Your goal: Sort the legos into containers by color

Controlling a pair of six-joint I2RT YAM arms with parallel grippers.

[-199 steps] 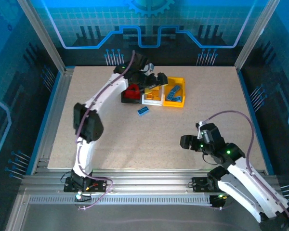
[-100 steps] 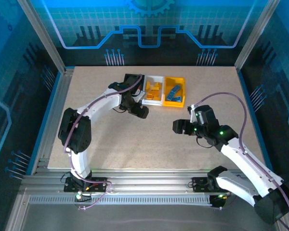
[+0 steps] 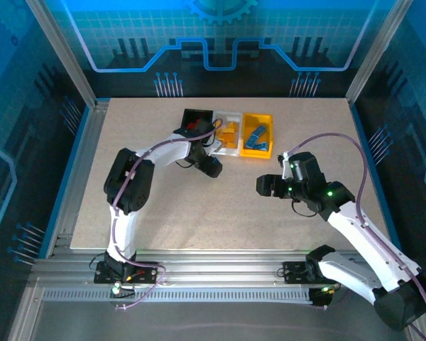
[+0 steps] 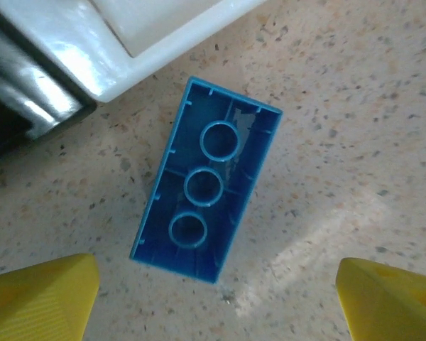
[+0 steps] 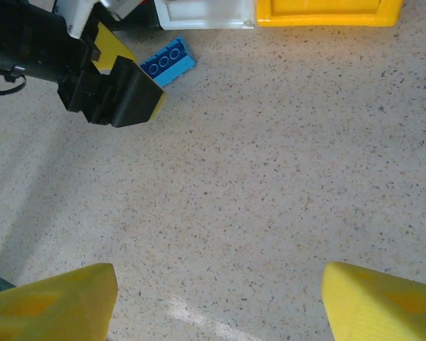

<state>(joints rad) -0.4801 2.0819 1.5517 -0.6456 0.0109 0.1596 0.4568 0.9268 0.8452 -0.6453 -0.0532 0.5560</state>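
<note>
One blue brick [image 4: 207,183] is left loose, upside down on the table [image 4: 341,142] just ahead of the left gripper's [image 4: 216,298] spread, empty fingers [image 4: 42,298] — the rest sit in the bins [image 3: 271,138] beyond — and the right gripper [image 5: 220,305] also gapes empty

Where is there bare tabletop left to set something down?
Bare: the near half of the table between the two arms, the far left corner, and right of the yellow bin. Crowded: just before the white bin, where the left gripper hangs over a blue brick.
</note>
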